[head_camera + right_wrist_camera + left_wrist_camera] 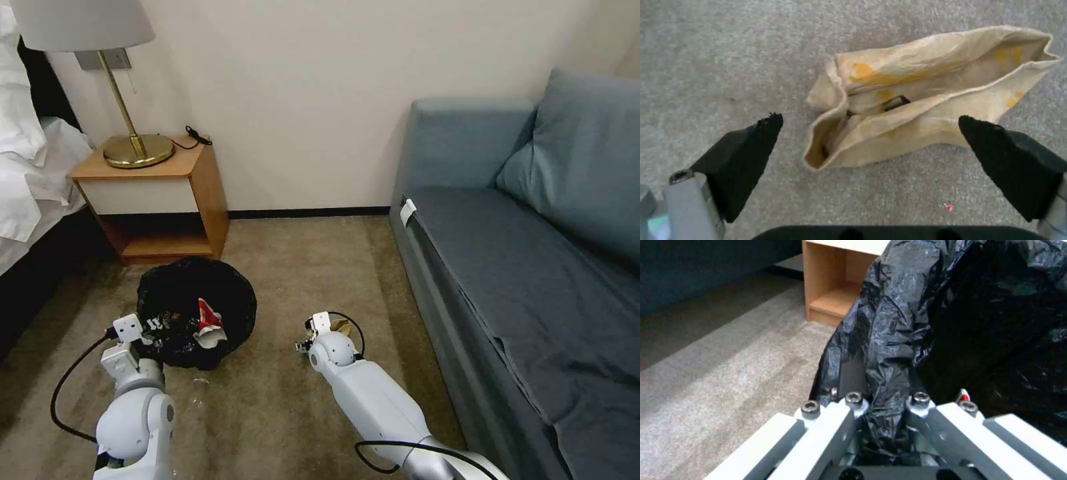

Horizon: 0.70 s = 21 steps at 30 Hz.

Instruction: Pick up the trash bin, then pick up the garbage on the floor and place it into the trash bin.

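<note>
Right gripper [871, 133] hovering, jaws spread, straddling crumpled tan paper [925, 96] on carpet: light, soft, crushable; pinching across middle looks best. Left gripper [882, 403] pinching trash bin [193, 310] rim.

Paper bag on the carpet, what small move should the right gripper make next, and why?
Probably lower and close. The right gripper hangs open with the paper bag lying between its fingers on the carpet, while the left gripper holds the trash bin.

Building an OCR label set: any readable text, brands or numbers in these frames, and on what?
None readable.
Red-and-white packet in the trash bin: print too small.
Tan paper bag between the open right gripper fingers: yellow stains, no legible words.
White tag on the sofa: blank or unreadable.
</note>
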Motion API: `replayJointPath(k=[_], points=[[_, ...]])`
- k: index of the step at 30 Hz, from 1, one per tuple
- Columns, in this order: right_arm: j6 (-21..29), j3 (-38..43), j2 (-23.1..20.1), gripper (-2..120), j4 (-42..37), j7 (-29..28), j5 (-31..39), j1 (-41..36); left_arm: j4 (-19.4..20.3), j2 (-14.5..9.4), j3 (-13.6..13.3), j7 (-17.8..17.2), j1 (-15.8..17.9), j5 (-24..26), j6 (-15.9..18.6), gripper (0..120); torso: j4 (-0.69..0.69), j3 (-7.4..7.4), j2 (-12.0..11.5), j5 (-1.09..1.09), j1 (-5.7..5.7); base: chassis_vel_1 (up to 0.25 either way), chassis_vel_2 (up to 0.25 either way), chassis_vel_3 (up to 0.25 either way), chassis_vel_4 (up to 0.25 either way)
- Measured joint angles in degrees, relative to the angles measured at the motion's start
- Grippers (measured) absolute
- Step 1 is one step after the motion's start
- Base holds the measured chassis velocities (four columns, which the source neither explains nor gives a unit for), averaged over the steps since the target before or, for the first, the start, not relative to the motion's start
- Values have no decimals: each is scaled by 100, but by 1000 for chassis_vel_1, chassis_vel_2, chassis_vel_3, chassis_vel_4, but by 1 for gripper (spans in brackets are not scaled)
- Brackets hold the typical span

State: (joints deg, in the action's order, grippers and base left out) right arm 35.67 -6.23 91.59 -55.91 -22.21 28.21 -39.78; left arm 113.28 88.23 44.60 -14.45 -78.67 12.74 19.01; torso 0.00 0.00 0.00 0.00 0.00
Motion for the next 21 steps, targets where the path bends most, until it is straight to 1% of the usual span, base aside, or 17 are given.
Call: replayJointPath(k=[6, 8, 11, 16, 17, 18, 19, 20, 21], points=[[-178, 57, 57, 100, 249, 94, -13, 60, 0, 1, 12, -3, -16, 0, -9, 4, 1, 0, 0, 0, 0, 0, 0, 0, 0], [-372, 63, 59, 100, 480, 251, -84, 138, -11, 2, 7, -2, -11, 2, -10, 4, 0, 0, 0, 0, 0, 0, 0, 0, 0], [-430, 78, 59, 100, 615, 354, -105, 195, -33, 5, 2, -3, -8, 1, -11, 4, 0, 0, 0, 0, 0, 0, 0, 0, 0], [-698, 101, 59, 100, 992, 664, -195, 355, -67, 4, -4, -6, 27, -13, -11, 4, 0, 0, 0, 1, 0, 0, 0, 0, 0], [-793, 104, 59, 98, 1099, 736, -229, 394, -69, 6, -6, -6, 33, -19, -11, 4, 0, 0, 0, 0, 0, 0, 0, 0, 0], [-793, 104, 59, 98, 1099, 736, -229, 394, -69, 6, -6, -6, 33, -19, -11, 4, 0, 0, 0, 0, 0, 0, 0, 0, 0], [-893, 111, 59, 92, 1230, 811, -257, 444, -71, 15, -9, -10, 33, -28, -11, 4, 0, 0, 0, 1, 0, 0, 0, 0, 0], [-893, 111, 59, 92, 1230, 811, -257, 444, -71, 15, -9, -10, 33, -28, -11, 4, 0, 0, 0, 1, 0, 0, 0, 0, 0], [-988, 117, 58, 87, 1345, 861, -272, 489, -71, 27, -11, -11, 29, -39, -11, 4, 0, 0, 0, 1, 0, 0, 0, 0, 0]])
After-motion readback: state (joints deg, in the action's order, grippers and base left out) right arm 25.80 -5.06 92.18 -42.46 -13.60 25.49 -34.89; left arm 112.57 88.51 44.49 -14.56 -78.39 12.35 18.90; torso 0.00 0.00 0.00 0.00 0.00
